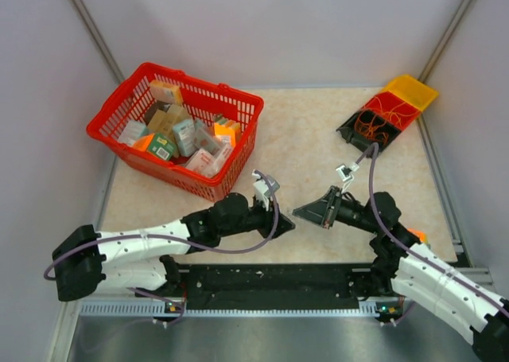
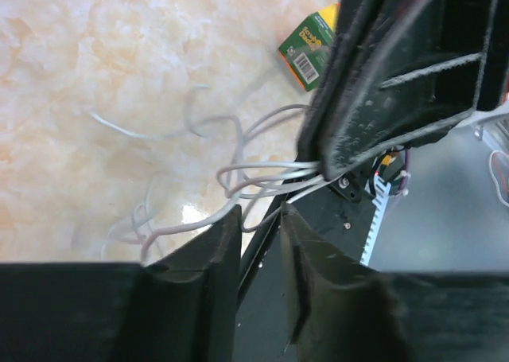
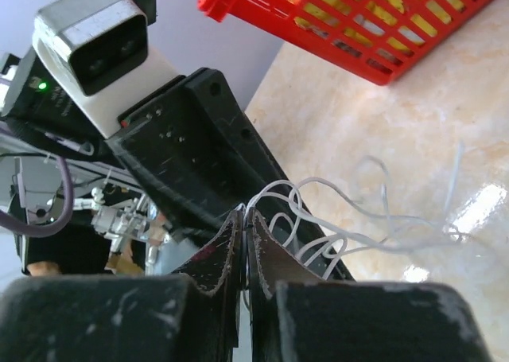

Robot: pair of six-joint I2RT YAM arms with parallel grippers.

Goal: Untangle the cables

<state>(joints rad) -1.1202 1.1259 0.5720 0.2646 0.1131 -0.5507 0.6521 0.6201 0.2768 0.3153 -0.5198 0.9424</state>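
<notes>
Pale grey walls [image 1: 318, 28] close in a marbled beige tabletop [image 1: 302, 139], and we see our two arms meeting tip to tip over its near middle. Our right pincer [image 3: 245, 217] is pressed together, pinching the white cables [image 2: 266, 169] at its very tip. From there, thin loops fan out and trail across the tabletop. Our left pincer [image 2: 261, 211] sits just beside it, its fingers partly spread with a narrow gap between them. One white strand runs along the tip of a finger, but we cannot tell whether it touches.

At the far right corner lies an organizer box [image 1: 398, 107], red with a yellow part at its far end. The orange cables [image 1: 370, 126] lie bunched in its dark near compartment, well apart from both pincers. A red basket [image 1: 242, 143] holding small cartons [image 1: 183, 131] stands at the far left. From the left wrist we also see a green-and-yellow carton [image 2: 306, 53] lying on the tabletop beyond the right pincer.
</notes>
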